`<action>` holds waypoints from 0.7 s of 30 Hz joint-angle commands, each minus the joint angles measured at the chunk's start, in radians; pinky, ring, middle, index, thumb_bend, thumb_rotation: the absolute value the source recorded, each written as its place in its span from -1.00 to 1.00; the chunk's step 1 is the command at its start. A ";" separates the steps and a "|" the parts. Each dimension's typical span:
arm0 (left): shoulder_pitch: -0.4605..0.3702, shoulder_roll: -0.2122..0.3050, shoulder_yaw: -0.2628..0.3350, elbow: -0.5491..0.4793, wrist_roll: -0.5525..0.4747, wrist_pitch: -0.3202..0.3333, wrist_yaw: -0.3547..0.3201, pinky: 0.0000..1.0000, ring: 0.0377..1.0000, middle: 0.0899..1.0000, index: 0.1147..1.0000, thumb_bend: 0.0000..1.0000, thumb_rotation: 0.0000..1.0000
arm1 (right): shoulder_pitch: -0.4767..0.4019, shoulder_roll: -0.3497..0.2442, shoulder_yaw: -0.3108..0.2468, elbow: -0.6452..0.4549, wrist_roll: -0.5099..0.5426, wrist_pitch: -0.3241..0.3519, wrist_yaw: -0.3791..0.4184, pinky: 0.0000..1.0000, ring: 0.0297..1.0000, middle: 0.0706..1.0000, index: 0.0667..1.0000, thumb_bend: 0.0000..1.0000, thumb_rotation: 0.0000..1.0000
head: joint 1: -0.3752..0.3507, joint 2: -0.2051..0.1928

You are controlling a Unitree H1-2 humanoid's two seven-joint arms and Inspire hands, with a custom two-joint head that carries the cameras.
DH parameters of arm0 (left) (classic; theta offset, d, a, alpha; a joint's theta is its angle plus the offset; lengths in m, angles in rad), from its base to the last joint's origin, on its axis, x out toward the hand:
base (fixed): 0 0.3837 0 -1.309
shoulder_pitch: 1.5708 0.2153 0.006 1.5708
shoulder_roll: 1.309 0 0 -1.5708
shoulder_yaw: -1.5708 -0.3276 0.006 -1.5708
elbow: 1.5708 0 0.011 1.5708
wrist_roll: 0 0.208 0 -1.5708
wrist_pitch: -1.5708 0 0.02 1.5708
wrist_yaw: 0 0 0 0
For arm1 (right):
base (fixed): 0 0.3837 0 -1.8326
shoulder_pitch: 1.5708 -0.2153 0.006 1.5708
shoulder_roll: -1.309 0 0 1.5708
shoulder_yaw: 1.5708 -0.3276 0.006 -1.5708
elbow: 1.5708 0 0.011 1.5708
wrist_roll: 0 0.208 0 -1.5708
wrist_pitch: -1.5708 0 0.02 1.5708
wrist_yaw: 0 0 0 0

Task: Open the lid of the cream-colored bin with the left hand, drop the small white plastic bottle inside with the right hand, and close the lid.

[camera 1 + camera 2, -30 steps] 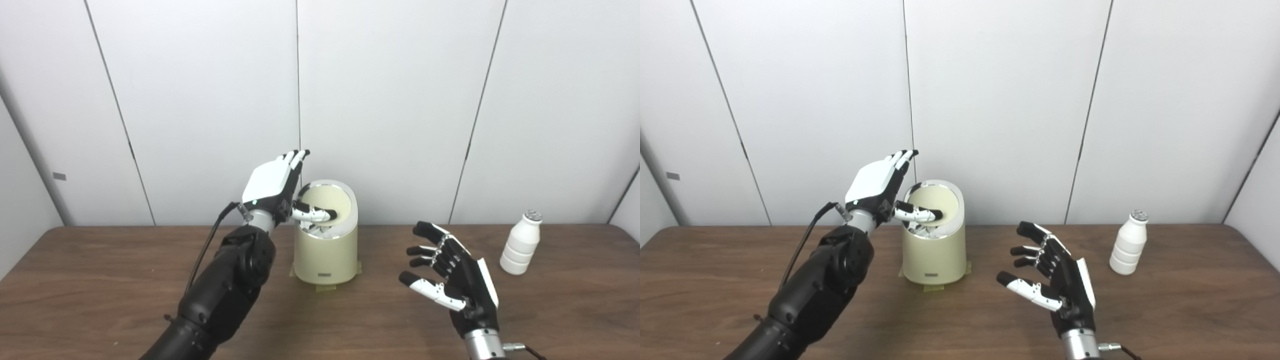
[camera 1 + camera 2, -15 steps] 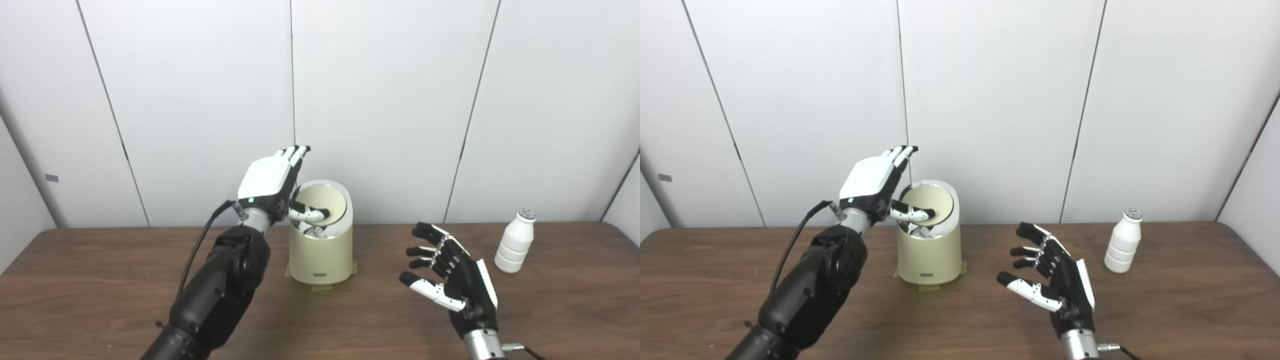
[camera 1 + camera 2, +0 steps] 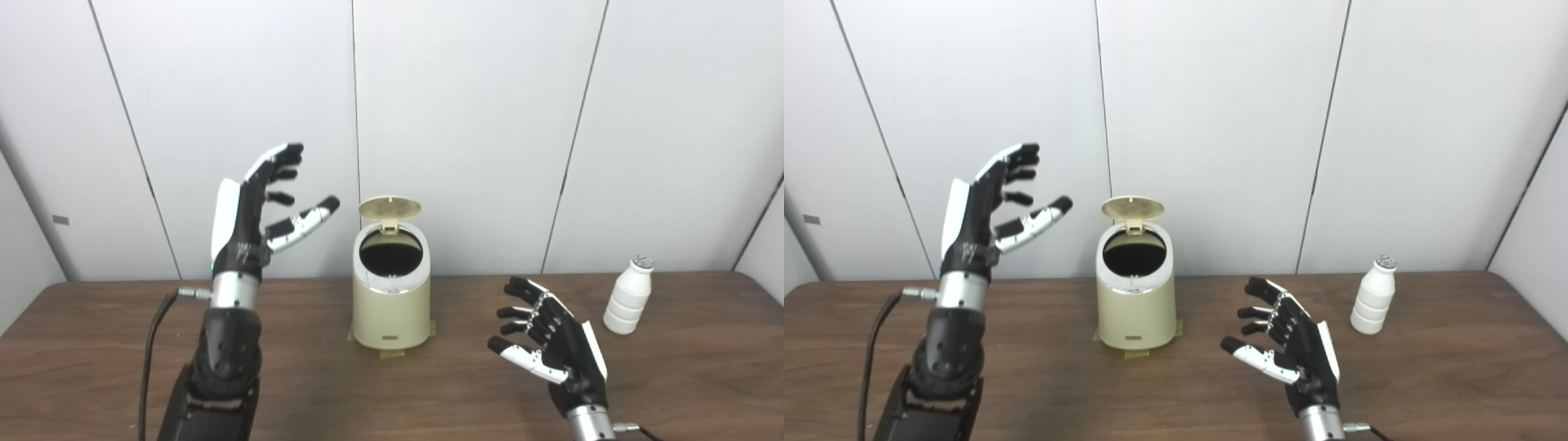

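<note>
**Lid up, bottle not yet picked**

Bin [image 3: 391,299] sits on the worktop [image 3: 122,343], on a patch of tape. Lid [image 3: 389,208] stands tipped up behind the mouth, dark opening exposed, so the opening step looks done. Left hand [image 3: 248,208] is raised to the left of the bin, well apart from it, fingers spread, holding nothing. Right hand [image 3: 554,346] hovers low over the worktop to the right of the bin and nearer the camera, fingers apart, empty, palm turned toward the bin. Bottle [image 3: 627,295] stands upright far right of the bin, near the back wall, beyond the right hand and untouched.

Step in hand, as I judge it: left hand drawing back after opening the lid. Next move calls for the right hand to swing away from the bin toward the bottle, wrap the ribbed body, then lift it and carry it over the open mouth. Lid seems to hold itself up; cannot tell if it latches. Closing comes last.
</note>
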 commanded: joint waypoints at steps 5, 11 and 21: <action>0.109 0.017 0.045 -0.130 -0.134 0.012 -0.077 0.20 0.39 0.46 0.52 0.73 -0.45 | -0.032 -0.010 0.000 -0.039 -0.003 -0.016 0.005 0.11 0.24 0.52 0.46 0.63 -0.54 | 0.002 0.003; 0.229 0.018 0.064 -0.138 -0.243 -0.028 -0.126 0.18 0.37 0.46 0.54 0.65 -0.39 | -0.026 -0.014 0.003 -0.052 0.004 -0.004 0.012 0.12 0.25 0.50 0.46 0.65 -0.55 | 0.000 0.003; 0.295 0.009 0.055 -0.079 -0.273 -0.086 -0.141 0.03 0.29 0.43 0.49 0.40 -0.55 | -0.047 -0.041 -0.007 -0.053 0.028 -0.003 0.033 0.10 0.22 0.53 0.50 0.65 -0.59 | -0.059 -0.007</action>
